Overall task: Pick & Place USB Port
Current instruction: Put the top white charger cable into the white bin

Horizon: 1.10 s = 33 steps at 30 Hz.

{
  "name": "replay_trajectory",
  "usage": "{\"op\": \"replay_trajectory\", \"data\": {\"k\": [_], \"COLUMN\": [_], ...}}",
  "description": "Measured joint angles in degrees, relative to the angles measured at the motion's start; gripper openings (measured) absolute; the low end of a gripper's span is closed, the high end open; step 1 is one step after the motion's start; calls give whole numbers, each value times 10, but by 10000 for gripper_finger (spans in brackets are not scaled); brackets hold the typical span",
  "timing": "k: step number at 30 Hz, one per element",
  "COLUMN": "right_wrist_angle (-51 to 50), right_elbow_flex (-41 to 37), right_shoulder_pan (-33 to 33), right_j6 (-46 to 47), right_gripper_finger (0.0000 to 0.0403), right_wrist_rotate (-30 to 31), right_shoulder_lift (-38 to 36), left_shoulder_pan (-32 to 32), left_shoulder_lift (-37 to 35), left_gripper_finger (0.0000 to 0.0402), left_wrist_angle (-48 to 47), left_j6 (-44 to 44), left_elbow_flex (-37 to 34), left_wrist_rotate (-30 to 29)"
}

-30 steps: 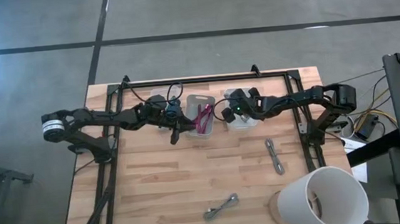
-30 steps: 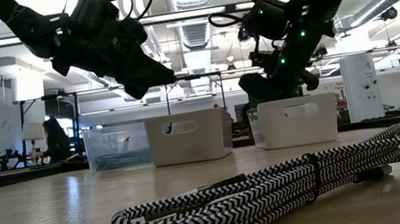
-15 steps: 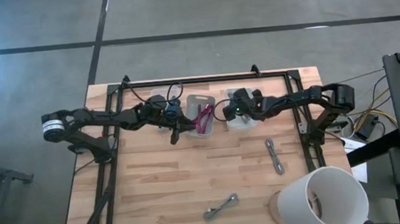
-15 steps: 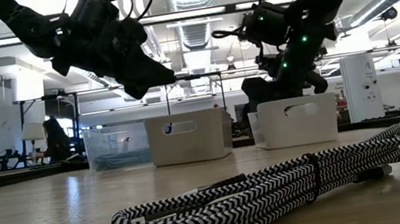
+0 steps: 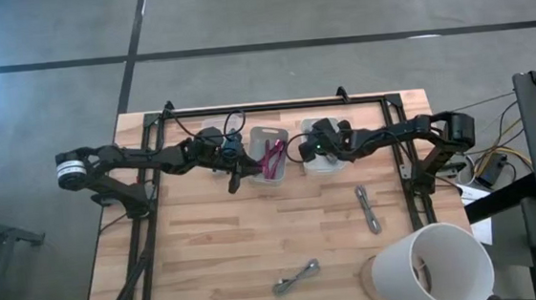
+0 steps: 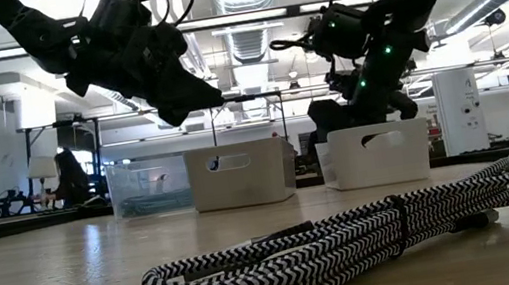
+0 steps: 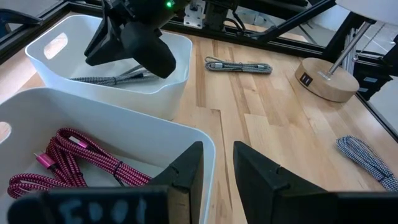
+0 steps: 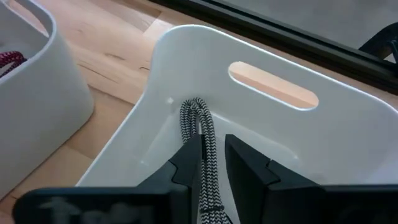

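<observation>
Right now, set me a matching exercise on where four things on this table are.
Things:
1. pink cable
2. right gripper
3. grey cable
4. lamp

Places:
A. over the right bin
B. at a table corner
C. in the middle bin
D. flat on bare wood

Pairs: 1-C, 2-A, 3-D, 4-B

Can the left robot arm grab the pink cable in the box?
Probably yes. The left gripper hangs open right at the rim of the white bin, and the pink cable lies uncovered inside, nothing over it.
</observation>
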Motion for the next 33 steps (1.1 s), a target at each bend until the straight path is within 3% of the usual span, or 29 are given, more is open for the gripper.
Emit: {"op": "replay_trajectory", "data": {"k": [7, 13, 22, 33], "right_wrist_angle": [-1, -75, -314, -455], "right_elbow_flex": [11, 11, 11, -1], "right_shoulder_pan": [18, 63, 176, 299], "right_j6": [-43, -48, 157, 424], "right_gripper_finger": [86, 82, 93, 99], "right_wrist_rotate": [-7, -65, -74, -199], "right_shoulder_lift": [-53, -151, -259, -213], "left_shoulder_pan": [0, 0, 0, 0], "left_shoulder_lift": [0, 0, 0, 0], "left_gripper_finger": [90, 90, 90, 90], "left_wrist_angle": [0, 0, 0, 0], "left_j6": [0, 0, 0, 0], "left_elbow_flex": [0, 0, 0, 0], "left_wrist_rotate": [0, 0, 0, 0]}}
